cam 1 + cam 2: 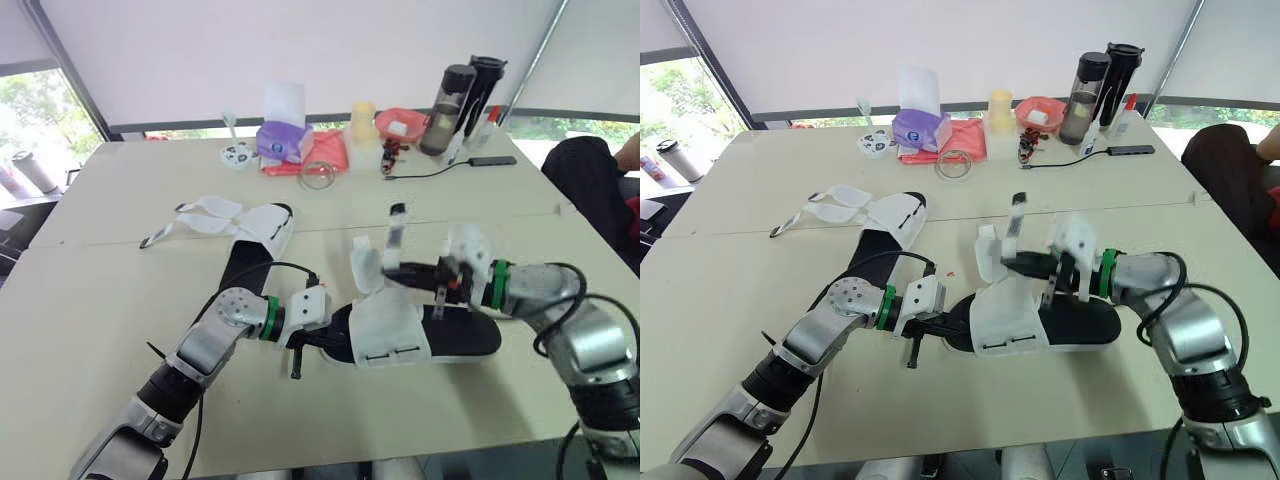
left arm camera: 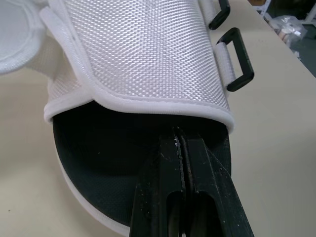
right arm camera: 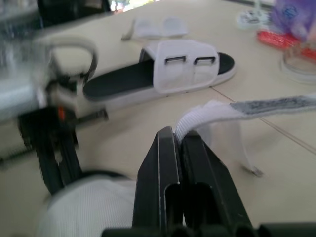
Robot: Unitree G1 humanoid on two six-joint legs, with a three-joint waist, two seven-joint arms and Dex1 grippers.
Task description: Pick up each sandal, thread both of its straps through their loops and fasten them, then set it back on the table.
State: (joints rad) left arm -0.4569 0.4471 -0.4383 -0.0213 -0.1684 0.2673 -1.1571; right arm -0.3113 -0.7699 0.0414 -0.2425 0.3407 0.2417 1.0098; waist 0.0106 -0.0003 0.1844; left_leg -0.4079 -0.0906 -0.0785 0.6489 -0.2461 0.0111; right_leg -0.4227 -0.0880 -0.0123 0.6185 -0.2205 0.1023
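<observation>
**1. Left jaws.** Clenched, with no gap between the fingers (image 2: pixel 197 168). The tips press on the black footbed (image 2: pixel 98 148) of the near sandal (image 1: pixel 465 338), just under the hem of its white upper (image 2: pixel 138 54). I cannot tell whether they pinch anything. They appear to pin the sandal flat to the counter (image 1: pixel 90 300).

**2. Right jaws.** Clamped on a white strap (image 3: pixel 212 111), held raised above that same sandal. The strap's grey fastening end (image 3: pixel 276 104) trails free beyond my tips.

**3. Loops (image 2: pixel 244 57).** Two, black, on the side of the upper beside my left jaws. Both are empty.

**4. Second sandal (image 1: pixel 258 238).** Well beyond my left jaws, flat on the counter, its straps (image 1: pixel 200 215) splayed and unfastened.

**Step in hand (my judgement).** Threading the first strap; nothing is fastened yet.
- The left jaws should bear down evenly so the sandal does not skid.
- The strap should go in flat and untwisted, free end first, to the nearer loop.
- My right grip sits back from that end, so the tip may flop. A fresh hold closer to it would steer better.
</observation>
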